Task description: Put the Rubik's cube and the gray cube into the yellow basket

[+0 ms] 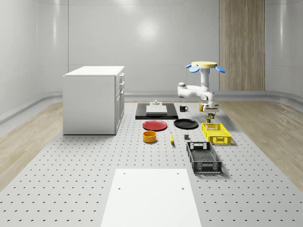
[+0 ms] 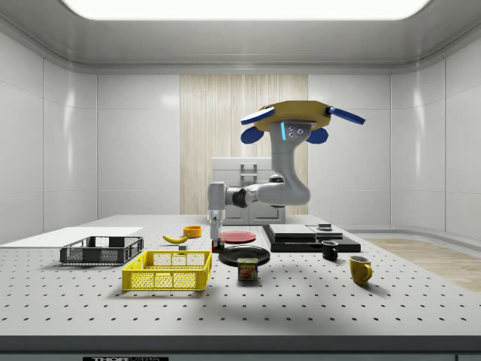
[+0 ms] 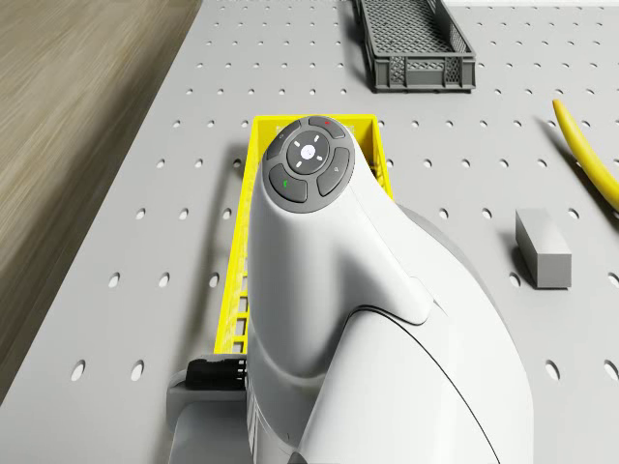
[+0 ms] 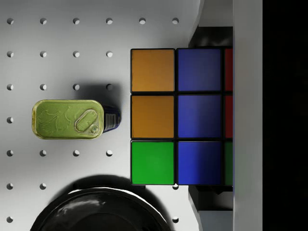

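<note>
Readable text: almost none.
Side view: my only near-legible label is on the can (image 2: 249, 269) standing on the table (image 2: 391, 304) beside the yellow basket (image 2: 167, 271); yellow letters, seemingly "SPAM", not certain. A dark plate (image 2: 125, 359) on the table's front edge carries lettering I cannot make out.

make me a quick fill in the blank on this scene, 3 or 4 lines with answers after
1. The Rubik's cube is held between the gripper's ____.
2. The gray cube lies on the table beside a yellow ____.
3. The yellow basket stands next to a ____ crate of like shape.
4. The drone ____ above the table.

Missing words: fingers; banana; black; hovers
</note>
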`<state>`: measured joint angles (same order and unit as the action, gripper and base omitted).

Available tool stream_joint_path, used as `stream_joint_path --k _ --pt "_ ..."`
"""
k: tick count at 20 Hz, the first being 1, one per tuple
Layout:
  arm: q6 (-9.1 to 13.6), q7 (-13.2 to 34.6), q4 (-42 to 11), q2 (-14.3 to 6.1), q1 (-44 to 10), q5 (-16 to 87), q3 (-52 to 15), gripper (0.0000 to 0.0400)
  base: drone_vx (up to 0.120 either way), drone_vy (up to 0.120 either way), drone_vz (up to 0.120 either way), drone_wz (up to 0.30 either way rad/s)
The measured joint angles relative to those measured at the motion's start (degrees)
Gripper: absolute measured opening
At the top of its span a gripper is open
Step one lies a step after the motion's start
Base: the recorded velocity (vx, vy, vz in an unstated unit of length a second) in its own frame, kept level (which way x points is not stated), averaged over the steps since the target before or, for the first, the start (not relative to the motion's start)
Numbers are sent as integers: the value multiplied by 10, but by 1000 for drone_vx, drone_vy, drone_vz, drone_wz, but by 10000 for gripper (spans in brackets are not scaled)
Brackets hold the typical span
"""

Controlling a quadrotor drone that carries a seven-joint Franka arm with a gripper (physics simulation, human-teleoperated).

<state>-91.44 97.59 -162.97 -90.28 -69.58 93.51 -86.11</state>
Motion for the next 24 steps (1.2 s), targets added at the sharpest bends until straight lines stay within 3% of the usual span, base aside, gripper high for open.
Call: stream_joint_path --k 10,16,24 --pt "-6 0 0 -6 0 -2 -1 325 120 0 0 0" --pt "-8 0 0 -9 -1 -3 -1 325 120 -73 0 0" --pt "-11 1 0 -12 -1 -4 -1 325 25 0 -120 0"
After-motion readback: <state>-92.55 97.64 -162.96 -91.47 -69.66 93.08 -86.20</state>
